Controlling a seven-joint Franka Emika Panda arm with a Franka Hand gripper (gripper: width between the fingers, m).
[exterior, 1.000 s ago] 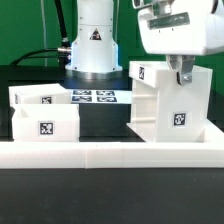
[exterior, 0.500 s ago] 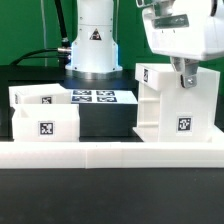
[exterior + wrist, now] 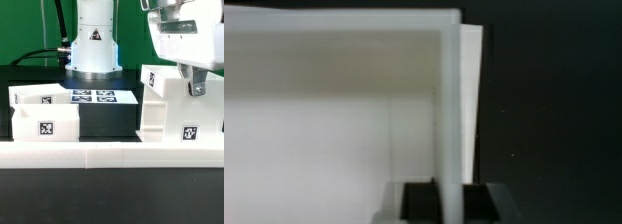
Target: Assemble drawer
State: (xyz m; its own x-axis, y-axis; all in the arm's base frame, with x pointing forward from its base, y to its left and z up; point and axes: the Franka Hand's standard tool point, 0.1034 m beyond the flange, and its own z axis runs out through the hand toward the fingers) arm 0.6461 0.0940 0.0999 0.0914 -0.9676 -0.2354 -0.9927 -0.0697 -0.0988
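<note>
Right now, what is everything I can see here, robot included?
drawer housing: one, white, tagged, on the exterior view's right.
small trays: two, white, on the exterior view's left, one behind the other.
marker board: one, white with black tags, flat in the middle.
rail: one, white, long, along the front.
table: one, black.
robot base: one, white, at the back.
hand: one, closed on the housing's top wall.
</note>
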